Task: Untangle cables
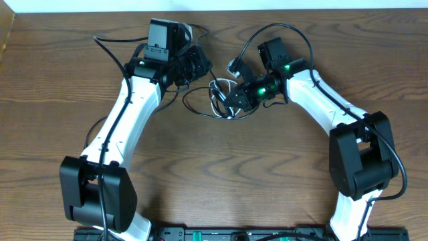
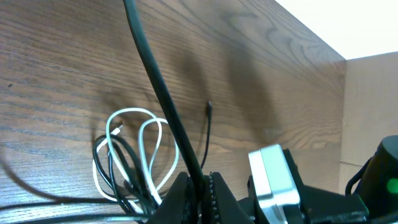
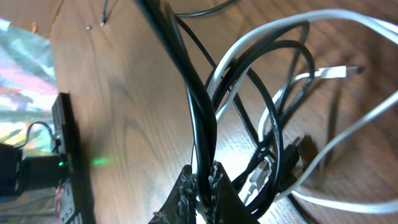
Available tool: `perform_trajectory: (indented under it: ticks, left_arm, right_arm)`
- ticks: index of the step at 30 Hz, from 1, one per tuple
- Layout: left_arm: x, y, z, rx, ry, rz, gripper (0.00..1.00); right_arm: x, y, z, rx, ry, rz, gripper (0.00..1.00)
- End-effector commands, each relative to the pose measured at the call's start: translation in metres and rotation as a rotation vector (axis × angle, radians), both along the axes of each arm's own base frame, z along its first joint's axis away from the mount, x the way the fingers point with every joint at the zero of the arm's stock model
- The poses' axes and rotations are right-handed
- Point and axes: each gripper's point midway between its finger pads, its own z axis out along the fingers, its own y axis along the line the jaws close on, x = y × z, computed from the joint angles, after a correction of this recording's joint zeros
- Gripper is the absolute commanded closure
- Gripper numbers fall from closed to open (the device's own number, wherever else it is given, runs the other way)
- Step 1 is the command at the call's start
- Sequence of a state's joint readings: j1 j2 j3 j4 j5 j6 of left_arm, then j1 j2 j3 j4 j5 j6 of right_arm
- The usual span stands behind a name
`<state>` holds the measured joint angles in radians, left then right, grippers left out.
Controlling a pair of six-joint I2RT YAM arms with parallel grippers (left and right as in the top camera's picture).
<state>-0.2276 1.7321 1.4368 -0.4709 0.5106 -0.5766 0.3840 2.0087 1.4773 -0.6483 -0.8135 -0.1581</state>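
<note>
The black and white cables lie tangled in loops (image 1: 217, 97) at mid-table between my two grippers. My left gripper (image 1: 202, 67) sits just left of the tangle. In its wrist view the left gripper (image 2: 200, 186) is shut on a black cable (image 2: 163, 93) that runs taut up and away, with white loops (image 2: 134, 115) beside it. My right gripper (image 1: 232, 100) is at the tangle's right edge. The right wrist view shows the right gripper (image 3: 202, 180) shut on black cable strands (image 3: 196, 99), with the white cable (image 3: 292, 22) and its plug (image 3: 339, 71) looping close by.
A thicker black arm cable (image 1: 281, 27) arcs over the right wrist near the table's far edge (image 1: 321, 12). A loose black loop (image 1: 194, 107) lies on the wood below the left gripper. The table's near edge (image 3: 53, 37) shows in the right wrist view.
</note>
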Motion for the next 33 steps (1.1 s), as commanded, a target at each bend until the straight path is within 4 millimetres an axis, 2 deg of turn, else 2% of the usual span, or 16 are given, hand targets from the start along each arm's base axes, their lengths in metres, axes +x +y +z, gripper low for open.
perform_trajectory:
  ticks: [1,5,8,9,10,11,12,14,15,17,20,26,30,33]
  left_arm:
    - [0.001,0.000,0.002,0.005,-0.010,0.000,0.92]
    - [0.001,0.000,0.002,0.023,-0.029,-0.025,0.93]
    - [0.001,0.005,-0.002,0.052,-0.024,-0.015,0.92]
    - [0.000,0.008,-0.004,0.068,-0.018,-0.004,0.88]
    - [0.000,0.011,-0.007,0.084,-0.007,0.006,0.75]
    - [-0.001,0.012,-0.009,0.093,-0.002,0.013,0.66]
    - [-0.003,0.016,-0.012,0.113,0.012,0.024,0.47]
    - [-0.004,0.017,-0.014,0.126,0.015,0.018,0.33]
    - [-0.004,0.017,-0.014,0.132,0.010,0.009,0.23]
    - [-0.005,0.018,-0.015,0.145,0.002,-0.009,0.12]
    - [-0.009,0.022,-0.020,0.180,0.010,-0.018,0.07]
    - [-0.023,0.032,-0.032,0.243,0.075,-0.024,0.07]
    - [-0.031,0.033,-0.037,0.258,0.105,-0.043,0.07]
    - [-0.039,0.026,-0.038,0.249,0.114,-0.100,0.07]
  right_arm:
    - [0.012,-0.007,-0.002,-0.055,0.004,-0.079,0.99]
    - [0.014,-0.010,0.006,-0.047,0.009,-0.109,0.99]
    - [0.022,-0.019,0.023,-0.067,0.001,-0.188,0.99]
    - [0.023,-0.022,0.028,-0.069,-0.008,-0.204,0.99]
    - [0.026,-0.026,0.039,-0.071,-0.024,-0.238,0.99]
    - [0.028,-0.029,0.044,-0.073,-0.031,-0.255,0.99]
    - [0.029,-0.034,0.056,-0.074,-0.041,-0.294,0.99]
    - [0.030,-0.039,0.063,-0.076,-0.027,-0.337,0.99]
    - [0.029,-0.040,0.062,-0.082,-0.015,-0.351,0.99]
    - [0.028,-0.043,0.058,-0.101,0.024,-0.384,0.99]
    - [0.022,-0.043,0.040,-0.155,0.097,-0.424,0.99]
    - [0.018,-0.047,0.018,-0.237,0.187,-0.517,0.99]
    - [0.019,-0.050,0.013,-0.258,0.217,-0.564,0.99]
    - [0.019,-0.050,0.013,-0.254,0.224,-0.574,0.99]
